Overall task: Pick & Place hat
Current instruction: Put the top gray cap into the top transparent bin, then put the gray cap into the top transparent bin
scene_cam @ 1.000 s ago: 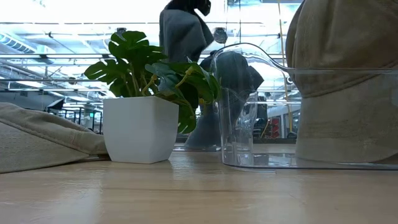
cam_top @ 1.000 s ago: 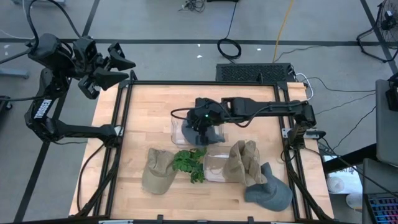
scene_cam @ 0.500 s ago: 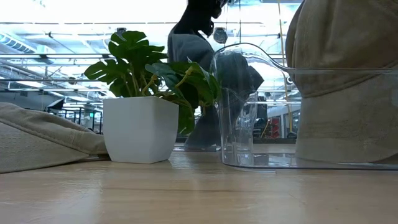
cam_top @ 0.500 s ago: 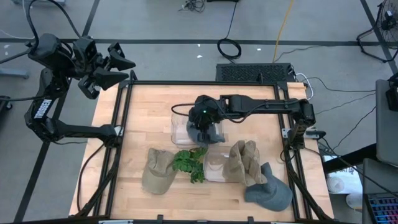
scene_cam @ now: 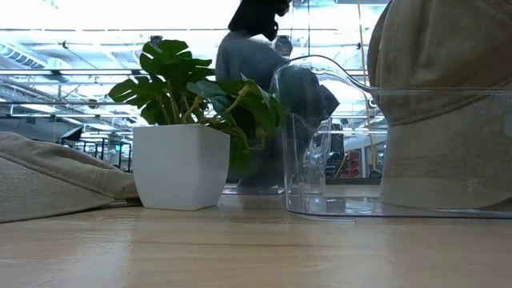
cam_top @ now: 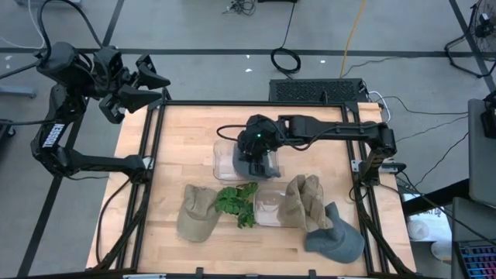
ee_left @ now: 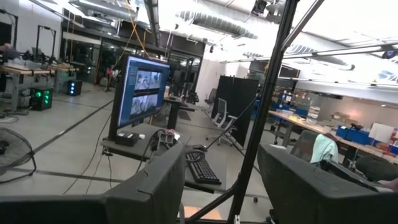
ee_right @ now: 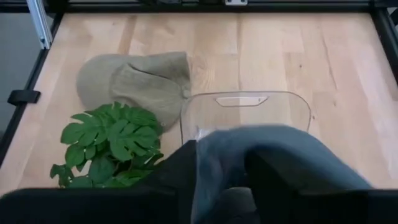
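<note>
The right claw (cam_top: 258, 160) hung over the far clear bin (cam_top: 223, 160), releasing the grey hat (ee_right: 273, 158); soft, light cloth, best pinched by its crown. The left claw (ee_left: 221, 186) waited released.

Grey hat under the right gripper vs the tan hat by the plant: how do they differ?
Colour: the grey hat is slate grey; the tan hat is khaki.
Place: the grey hat sits over the far clear bin; the tan hat lies flat on the table, beside the potted plant.
Contact: the right gripper is directly over the grey hat; nothing touches the tan hat, and the left gripper waits beyond the table's far left corner.
Both are soft caps.
</note>
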Action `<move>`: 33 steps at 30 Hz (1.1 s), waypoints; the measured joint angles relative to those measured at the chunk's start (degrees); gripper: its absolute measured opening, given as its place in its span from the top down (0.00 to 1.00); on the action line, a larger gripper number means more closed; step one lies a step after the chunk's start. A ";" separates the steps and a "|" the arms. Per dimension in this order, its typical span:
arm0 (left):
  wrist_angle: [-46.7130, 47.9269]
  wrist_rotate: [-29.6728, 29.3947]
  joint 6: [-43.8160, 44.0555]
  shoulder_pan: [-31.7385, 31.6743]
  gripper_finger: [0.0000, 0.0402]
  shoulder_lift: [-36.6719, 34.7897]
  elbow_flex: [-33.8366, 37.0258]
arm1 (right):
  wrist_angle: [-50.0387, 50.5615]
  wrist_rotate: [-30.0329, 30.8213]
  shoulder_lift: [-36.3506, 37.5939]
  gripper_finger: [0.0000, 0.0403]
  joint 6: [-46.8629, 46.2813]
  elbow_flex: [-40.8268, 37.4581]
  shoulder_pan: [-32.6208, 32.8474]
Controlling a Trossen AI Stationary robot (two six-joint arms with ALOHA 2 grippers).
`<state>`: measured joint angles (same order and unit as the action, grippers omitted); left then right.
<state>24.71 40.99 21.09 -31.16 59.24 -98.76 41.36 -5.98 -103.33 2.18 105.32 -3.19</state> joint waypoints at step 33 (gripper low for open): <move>-0.09 0.02 0.21 0.02 0.48 0.00 0.00 | -3.28 0.11 1.15 0.35 0.11 0.00 -1.26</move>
<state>24.62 41.01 21.30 -31.14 59.24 -98.76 38.09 -5.87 -102.17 2.29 105.32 -4.45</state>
